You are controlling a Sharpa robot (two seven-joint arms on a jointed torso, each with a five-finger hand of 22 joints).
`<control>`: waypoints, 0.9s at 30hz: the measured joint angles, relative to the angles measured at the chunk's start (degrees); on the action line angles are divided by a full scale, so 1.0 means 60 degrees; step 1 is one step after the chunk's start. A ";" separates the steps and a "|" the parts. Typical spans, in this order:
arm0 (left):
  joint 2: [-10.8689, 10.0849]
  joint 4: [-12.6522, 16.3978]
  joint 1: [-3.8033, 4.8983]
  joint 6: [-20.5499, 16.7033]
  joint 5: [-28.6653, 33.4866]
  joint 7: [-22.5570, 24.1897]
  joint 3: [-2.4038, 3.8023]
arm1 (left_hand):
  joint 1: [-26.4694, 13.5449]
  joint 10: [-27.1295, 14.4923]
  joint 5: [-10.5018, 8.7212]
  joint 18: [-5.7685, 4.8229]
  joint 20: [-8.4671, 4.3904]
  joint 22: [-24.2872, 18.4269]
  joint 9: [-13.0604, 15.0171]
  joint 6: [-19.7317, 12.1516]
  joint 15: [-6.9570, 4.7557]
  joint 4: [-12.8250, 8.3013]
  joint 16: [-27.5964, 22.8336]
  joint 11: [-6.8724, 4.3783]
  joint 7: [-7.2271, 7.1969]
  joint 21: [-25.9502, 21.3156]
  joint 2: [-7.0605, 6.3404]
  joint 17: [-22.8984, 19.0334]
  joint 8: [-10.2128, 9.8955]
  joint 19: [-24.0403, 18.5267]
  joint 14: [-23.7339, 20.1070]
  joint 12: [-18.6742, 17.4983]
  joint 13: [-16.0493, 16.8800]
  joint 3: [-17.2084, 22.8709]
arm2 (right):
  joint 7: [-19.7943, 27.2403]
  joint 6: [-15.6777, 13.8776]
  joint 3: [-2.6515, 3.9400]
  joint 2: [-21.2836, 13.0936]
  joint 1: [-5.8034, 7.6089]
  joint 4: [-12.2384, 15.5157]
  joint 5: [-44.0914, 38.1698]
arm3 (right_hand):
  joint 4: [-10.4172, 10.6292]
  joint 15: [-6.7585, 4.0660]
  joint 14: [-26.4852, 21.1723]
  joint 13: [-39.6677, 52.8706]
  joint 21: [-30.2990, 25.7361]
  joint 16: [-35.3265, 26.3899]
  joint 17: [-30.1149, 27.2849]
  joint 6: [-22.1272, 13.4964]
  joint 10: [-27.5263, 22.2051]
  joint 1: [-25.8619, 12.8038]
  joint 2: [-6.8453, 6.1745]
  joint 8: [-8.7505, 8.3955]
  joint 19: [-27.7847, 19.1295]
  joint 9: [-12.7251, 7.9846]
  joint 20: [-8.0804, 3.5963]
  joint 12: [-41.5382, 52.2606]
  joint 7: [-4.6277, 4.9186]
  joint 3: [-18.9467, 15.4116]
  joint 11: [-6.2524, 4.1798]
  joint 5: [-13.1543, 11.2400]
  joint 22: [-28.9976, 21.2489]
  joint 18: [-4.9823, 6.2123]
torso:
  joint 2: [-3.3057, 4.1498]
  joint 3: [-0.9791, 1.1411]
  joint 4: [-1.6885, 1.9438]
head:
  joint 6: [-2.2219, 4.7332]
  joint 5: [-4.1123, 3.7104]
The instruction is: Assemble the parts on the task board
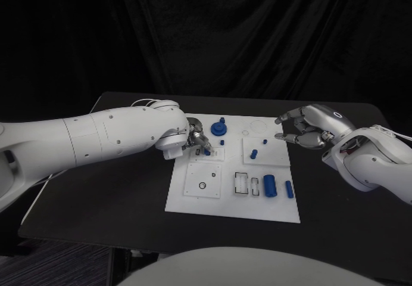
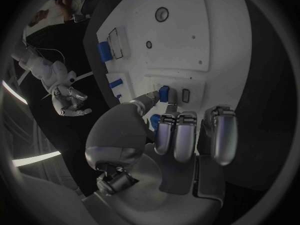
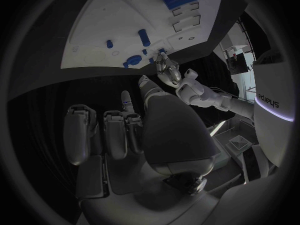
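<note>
Left hand (image 1: 194,138) over board's upper-left block, pinching small blue peg (image 2: 164,93) at slot, peg roughly upright. Right hand (image 1: 309,128) beyond white board's (image 1: 197,205) right edge, fingers curled, holding nothing. Blue cylinder (image 1: 270,185) lies right of lower-middle recesses, long axis running near-to-far; smaller blue pin (image 1: 289,189) just beside, same orientation.

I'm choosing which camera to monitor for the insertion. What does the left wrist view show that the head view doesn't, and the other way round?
Left wrist view alone: the left hand seen from behind its palm, and a close look at the small blue part at its fingertips, beside a rectangular slot; whether it is actually pinched is hard to tell.

Head view alone: the whole task board at once and the blue gear-shaped part at its back.

Both: the board, the left hand, the right hand held off the board's edge, holding nothing.
</note>
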 measured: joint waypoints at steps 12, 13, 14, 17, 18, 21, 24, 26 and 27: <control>-0.0009 0.0019 -0.0007 0.0000 -0.0081 0.0071 0.0001 | 0.0154 0.0000 -0.0082 0.0001 0.0000 0.0000 0.0044 0.0049 0.0000 -0.0102 0.0000 0.0001 0.0016 0.0000 0.0028 0.0000 -0.0070 0.0000 0.0000 0.0000 0.0000 -0.0030 | -0.0019 0.0062 0.0000 0.0015 -0.0016 -0.0012 0.0009 | 0.0000 0.0000 0.0000 -0.0001 0.0000 0.0000 -0.0001 0.0000 0.0000 0.0000 0.0000 0.0000 0.0000 0.0001 0.0000 0.0000 0.0000 0.0000 0.0000 0.0000 0.0000 0.0001 | 0.0004 -0.0005 0.0002 | 0.0000 0.0023; -0.0007 0.0020 -0.0008 0.0000 -0.0104 0.0082 0.0001 | 0.0154 0.0000 -0.0206 0.0000 0.0001 0.0000 0.0063 0.0081 0.0000 -0.0046 0.0000 0.0001 0.0047 0.0000 0.0028 0.0000 -0.0134 0.0000 0.0000 0.0000 0.0000 -0.0086 | -0.0020 0.0066 0.0000 0.0018 -0.0016 -0.0014 0.0014 | 0.0000 0.0000 0.0000 -0.0001 0.0000 0.0000 -0.0001 0.0000 0.0000 0.0000 0.0000 0.0000 0.0000 0.0001 0.0000 0.0000 0.0000 0.0000 0.0000 0.0000 0.0000 0.0000 | 0.0004 -0.0005 0.0002 | 0.0000 0.0024; -0.0004 0.0021 -0.0011 0.0000 -0.0130 0.0094 0.0001 | 0.0154 0.0000 -0.0288 0.0001 0.0001 0.0000 0.0090 0.0081 0.0001 0.0017 0.0000 0.0000 0.0047 0.0000 0.0028 0.0000 -0.0140 0.0000 0.0000 0.0000 0.0000 -0.0149 | -0.0021 0.0071 0.0000 0.0022 -0.0016 -0.0017 0.0020 | 0.0000 0.0000 0.0000 -0.0001 0.0000 0.0000 -0.0001 0.0000 0.0000 0.0000 0.0000 0.0000 0.0000 0.0001 0.0000 0.0000 0.0000 0.0000 0.0000 0.0000 0.0000 0.0001 | 0.0005 -0.0005 0.0002 | 0.0000 0.0025; 0.0003 0.0022 -0.0020 0.0001 -0.0212 0.0123 -0.0002 | 0.0120 0.0000 -0.0596 0.0001 0.0001 0.0000 0.0104 0.0099 0.0000 0.0292 0.0000 0.0001 0.0030 0.0000 0.0060 0.0000 -0.0323 0.0000 0.0000 0.0000 0.0000 -0.0444 | -0.0024 0.0085 0.0000 0.0035 -0.0018 -0.0031 0.0044 | 0.0000 0.0000 0.0000 -0.0002 0.0000 0.0001 -0.0001 0.0000 0.0000 0.0000 0.0000 0.0000 0.0000 -0.0013 0.0000 0.0000 0.0000 0.0000 0.0000 0.0000 0.0000 0.0000 | 0.0006 -0.0005 0.0002 | 0.0000 0.0030; 0.0004 0.0021 -0.0021 0.0001 -0.0227 0.0129 -0.0002 | 0.0105 0.0000 -0.0624 0.0000 0.0000 0.0000 0.0093 0.0099 0.0001 0.0317 0.0000 0.0001 0.0030 0.0000 0.0074 0.0000 -0.0353 0.0000 0.0000 0.0000 0.0000 -0.0481 | -0.0025 0.0088 0.0000 0.0038 -0.0019 -0.0033 0.0049 | 0.0000 0.0000 0.0000 -0.0002 0.0000 0.0000 -0.0001 0.0000 0.0000 0.0000 0.0000 0.0000 0.0000 -0.0015 0.0000 0.0000 0.0000 0.0000 0.0000 0.0000 0.0000 0.0000 | 0.0008 -0.0005 0.0001 | 0.0000 0.0032; 0.0009 0.0000 -0.0036 0.0003 -0.0300 0.0151 -0.0004 | -0.0173 0.0038 -0.0880 -0.0001 0.0037 0.0000 -0.0107 0.0026 0.0001 0.0671 0.0000 0.0038 0.0103 -0.0038 0.0063 0.0000 -0.0643 -0.0036 0.0000 0.0000 0.0000 -0.0885 | -0.0027 0.0107 0.0000 0.0047 -0.0020 -0.0039 0.0071 | 0.0000 0.0000 0.0000 -0.0002 0.0000 0.0001 -0.0001 0.0000 0.0000 0.0000 0.0000 0.0000 0.0000 -0.0019 0.0000 0.0000 0.0000 0.0000 0.0000 0.0000 0.0000 0.0001 | 0.0009 -0.0005 0.0000 | 0.0000 0.0033; 0.0009 -0.0011 -0.0050 0.0010 -0.0352 0.0166 0.0001 | -0.0550 0.0021 -0.1192 0.0000 0.0110 0.0000 -0.0150 0.0043 0.0058 0.1099 0.0000 0.0123 0.0191 -0.0038 -0.0060 0.0000 -0.0908 -0.0034 -0.0012 0.0000 0.0000 -0.1423 | -0.0030 0.0124 0.0000 0.0052 -0.0020 -0.0042 0.0094 | 0.0000 0.0000 0.0000 -0.0002 0.0000 0.0001 -0.0001 0.0000 0.0000 0.0000 0.0000 0.0000 0.0000 -0.0019 0.0000 0.0000 0.0000 0.0000 0.0000 -0.0001 0.0000 0.0001 | 0.0009 -0.0005 -0.0002 | 0.0000 0.0032; 0.0009 -0.0014 -0.0058 0.0024 -0.0374 0.0174 0.0015 | -0.0869 0.0030 -0.1570 0.0000 0.0111 0.0000 -0.0149 0.0092 0.0070 0.1417 0.0000 0.0131 0.0243 -0.0078 -0.0101 0.0000 -0.1095 -0.0035 0.0000 0.0000 0.0000 -0.1785 | -0.0033 0.0139 0.0000 0.0052 -0.0021 -0.0045 0.0105 | 0.0000 0.0000 0.0000 -0.0002 0.0000 0.0001 -0.0002 0.0000 0.0000 0.0000 0.0000 0.0000 0.0000 -0.0018 0.0000 0.0000 0.0000 0.0000 0.0000 -0.0001 0.0000 0.0000 | 0.0007 -0.0005 -0.0005 | 0.0000 0.0027; 0.0009 -0.0018 -0.0060 0.0032 -0.0380 0.0176 0.0019 | -0.1030 0.0030 -0.1731 0.0001 0.0111 0.0000 -0.0149 0.0093 0.0070 0.1570 0.0000 0.0131 0.0244 -0.0078 -0.0113 0.0000 -0.1150 -0.0035 0.0000 0.0000 0.0000 -0.1994 | -0.0034 0.0145 0.0000 0.0052 -0.0021 -0.0046 0.0109 | 0.0000 0.0000 0.0000 -0.0002 0.0000 0.0001 -0.0002 0.0000 0.0000 -0.0001 0.0000 0.0000 0.0000 -0.0019 0.0000 0.0000 0.0000 0.0000 0.0000 -0.0001 0.0000 0.0001 | 0.0005 -0.0005 -0.0005 | 0.0000 0.0027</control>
